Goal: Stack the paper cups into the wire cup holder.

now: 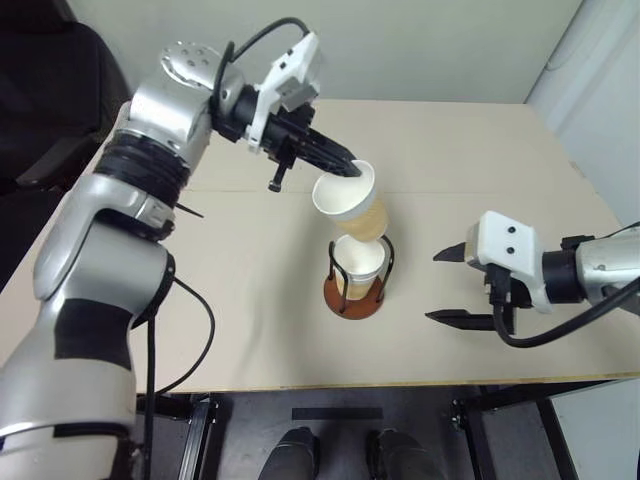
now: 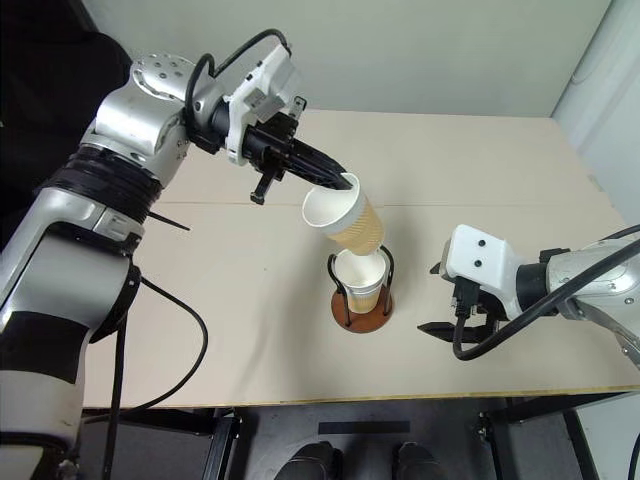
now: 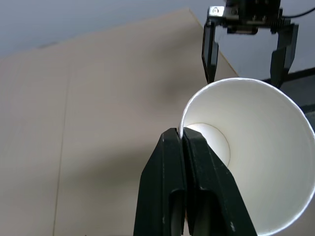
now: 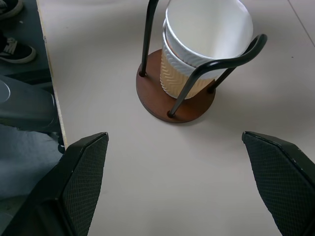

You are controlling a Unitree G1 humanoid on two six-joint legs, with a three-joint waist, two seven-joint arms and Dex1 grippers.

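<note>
L end effector [image 1: 352,170] pinches cup [image 1: 350,203] rim; R wrist view: two nested cups [image 4: 197,54] in holder [image 4: 162,98]; R end effector [image 1: 447,285] agape.

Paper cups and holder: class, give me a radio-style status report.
Left end effector shut on third paper cup's rim, tilted above wire cup holder. Two nested cups already in holder. Right end effector open, empty, beside holder. Nothing in the way.
</note>
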